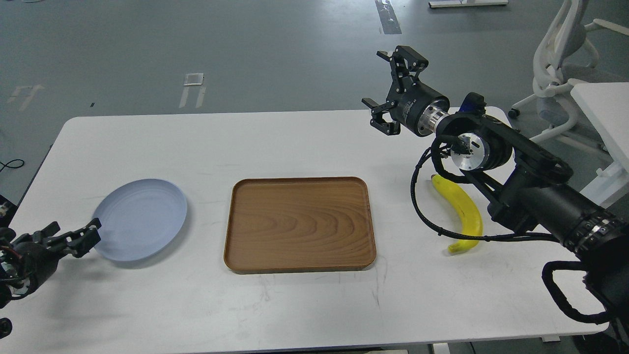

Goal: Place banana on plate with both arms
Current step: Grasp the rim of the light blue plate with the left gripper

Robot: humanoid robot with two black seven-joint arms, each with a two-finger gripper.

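Note:
The yellow banana (463, 212) lies on the white table (304, 142) right of the tray, partly behind my right arm and crossed by its black cable. My right gripper (376, 83) is open and empty, raised above the table's far edge, up and left of the banana. The pale blue-grey plate (142, 216) sits at the left of the table. My left gripper (86, 236) is at the plate's left rim, with its tips touching or overlapping it. It is dark and seen side-on, so I cannot tell whether it grips the rim.
A brown wooden tray (300, 223) lies empty in the middle, between plate and banana. A white office chair (560, 64) and another white table (604, 113) stand off the right edge. Grey floor lies beyond the far edge.

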